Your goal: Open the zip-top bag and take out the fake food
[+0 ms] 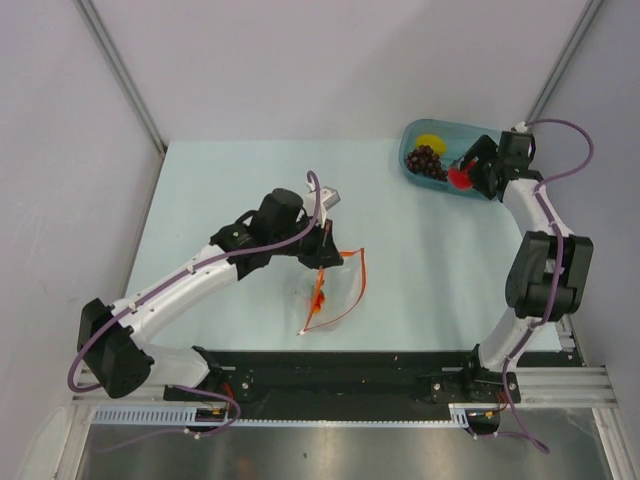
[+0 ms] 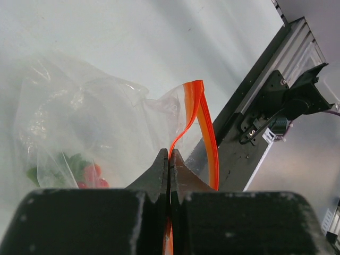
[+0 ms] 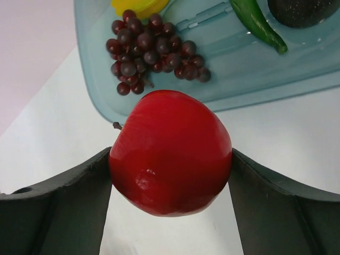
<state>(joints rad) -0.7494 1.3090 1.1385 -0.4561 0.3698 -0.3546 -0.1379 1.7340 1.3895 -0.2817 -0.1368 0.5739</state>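
Observation:
The clear zip-top bag (image 1: 340,285) lies mid-table with its mouth open. My left gripper (image 2: 169,154) is shut on the orange-red zipper strip (image 2: 204,122). Small red and green pieces (image 2: 90,172) remain inside the bag (image 2: 79,117). At the far right, my right gripper (image 3: 170,175) is shut on a red round fruit (image 3: 170,151), which hangs just before the near rim of the teal tray (image 3: 239,69). In the tray lie the grape bunch (image 3: 151,50), a yellow piece (image 3: 138,6), a slim green vegetable (image 3: 255,24) and a dark round one (image 3: 300,10).
The teal tray (image 1: 412,140) sits at the table's back right corner, close to the wall. A black base plate and metal rail (image 1: 400,385) run along the near edge. Grey walls enclose the table on three sides.

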